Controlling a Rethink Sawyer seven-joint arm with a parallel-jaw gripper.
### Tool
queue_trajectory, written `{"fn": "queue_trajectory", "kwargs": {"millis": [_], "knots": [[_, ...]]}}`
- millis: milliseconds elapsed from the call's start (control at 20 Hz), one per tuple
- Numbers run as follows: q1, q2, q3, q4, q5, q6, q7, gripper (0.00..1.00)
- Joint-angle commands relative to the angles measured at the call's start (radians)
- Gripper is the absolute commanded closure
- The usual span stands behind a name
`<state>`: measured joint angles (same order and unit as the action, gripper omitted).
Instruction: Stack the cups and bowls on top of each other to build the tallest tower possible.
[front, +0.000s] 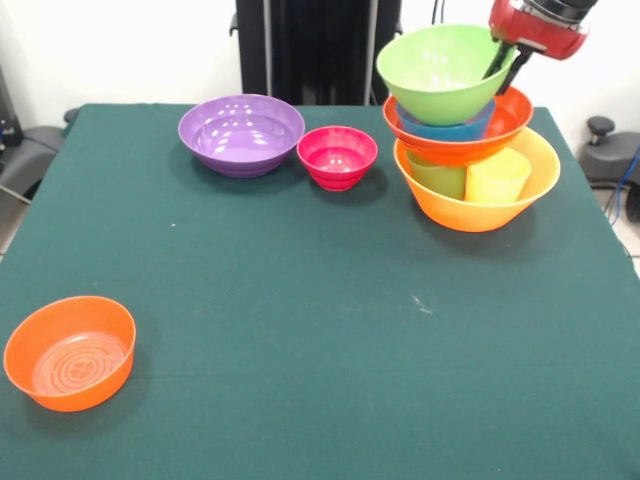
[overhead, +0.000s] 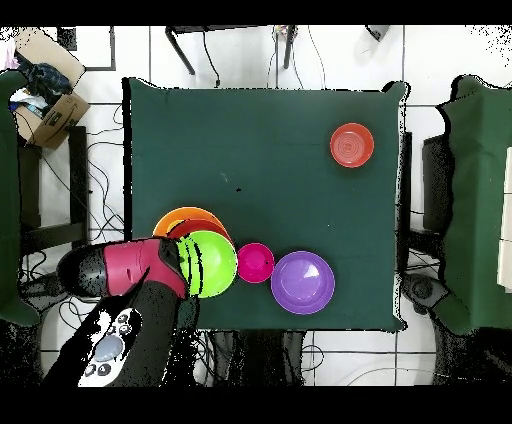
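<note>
we find the tower (front: 468, 140) at the green worktop's (front: 300, 330) far right: big orange plastic bowl, green and yellow tumblers, red-orange bowl, blue bowl, tilted lime green plastic bowl (front: 440, 72) on top. the fingers (front: 506, 64) are clamped on its rim.

Black fingers (front: 506, 62) grip the lime green bowl (front: 440, 72) atop the tower (front: 470, 150); it tilts.

seven bowls (front: 241, 133), two cups (front: 497, 177)
</note>
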<state>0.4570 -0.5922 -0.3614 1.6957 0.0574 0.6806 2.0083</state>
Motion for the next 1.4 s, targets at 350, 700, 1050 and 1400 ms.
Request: {"fn": "queue_trajectory", "kwargs": {"millis": [350, 700, 1050, 1400], "knots": [[-0.017, 0.017, 0.071, -0.058, 0.019, 0.000, 0.157, 1.00], [-0.021, 0.021, 0.072, -0.062, 0.020, -0.002, 0.157, 1.00], [-0.024, 0.027, 0.078, -0.071, 0.028, -0.002, 0.162, 1.00], [-0.017, 0.038, 0.075, -0.090, 0.033, 0.004, 0.176, 1.00]]}}
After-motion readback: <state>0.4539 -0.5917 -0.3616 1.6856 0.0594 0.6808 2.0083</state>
